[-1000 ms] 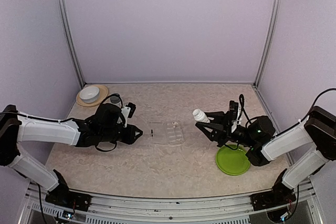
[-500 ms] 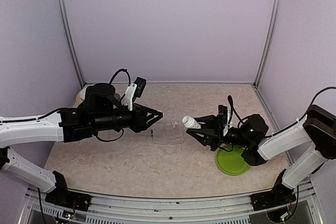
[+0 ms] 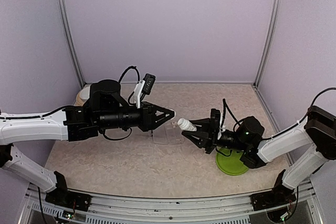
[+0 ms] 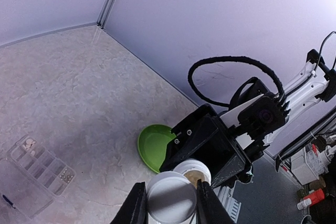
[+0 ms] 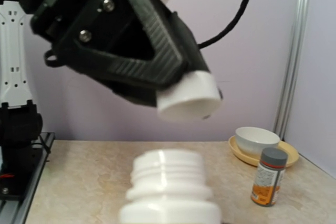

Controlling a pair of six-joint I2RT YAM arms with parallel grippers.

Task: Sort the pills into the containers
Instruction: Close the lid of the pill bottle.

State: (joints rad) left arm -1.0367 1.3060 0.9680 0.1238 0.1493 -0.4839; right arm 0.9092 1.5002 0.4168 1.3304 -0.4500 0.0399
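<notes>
Ok so left gripper (image 3: 169, 114) is clamped on the cap (image 4: 169, 200), right gripper (image 3: 195, 131) grips the open bottle (image 3: 185, 125) mid-frame in top view, so uncapping's done imo. Box (image 3: 166, 135) lies just left of the bottle, w/ a few pills (image 4: 29, 142) in 2 compartments. Recapping prob left.

1. Table (image 3: 157, 169): beige marbled top, walled on the left, far and right sides.
2. Clear compartment box (image 4: 37, 174): lies flat about mid-table. Dark blue mark (image 4: 6, 200) at one end; inside or just beside the box, cannot tell.
3. Pills (image 4: 29, 142): whitish pieces in an end compartment, tiny specks in another.
4. Green plate (image 3: 231, 165): near right, well apart from the box.
5. Tan plate (image 5: 287, 157): far-left corner, white bowl (image 5: 256, 139) sitting in it.
6. Grey-capped bottle (image 5: 266, 177): upright, orange label, just beside the tan plate.
</notes>
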